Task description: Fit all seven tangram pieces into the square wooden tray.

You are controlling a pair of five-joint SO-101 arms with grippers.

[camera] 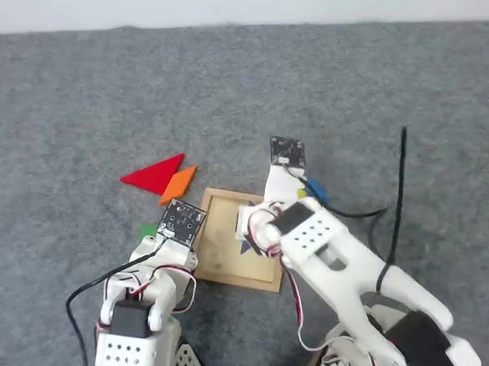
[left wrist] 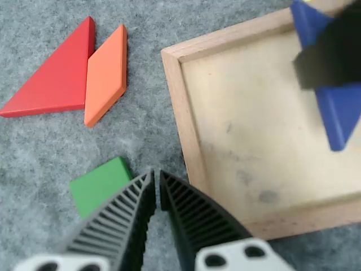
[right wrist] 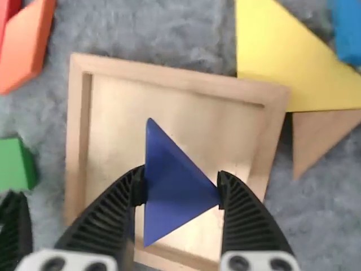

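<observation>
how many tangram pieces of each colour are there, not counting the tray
red triangle: 1
orange parallelogram: 1
green square: 1
dark blue triangle: 1
yellow triangle: 1
light blue piece: 1
tan triangle: 1
total: 7

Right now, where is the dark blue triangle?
In the right wrist view, the dark blue triangle is gripped in the right pincer over the wooden tray, with the yellow triangle lying outside the tray by its rim.
</observation>
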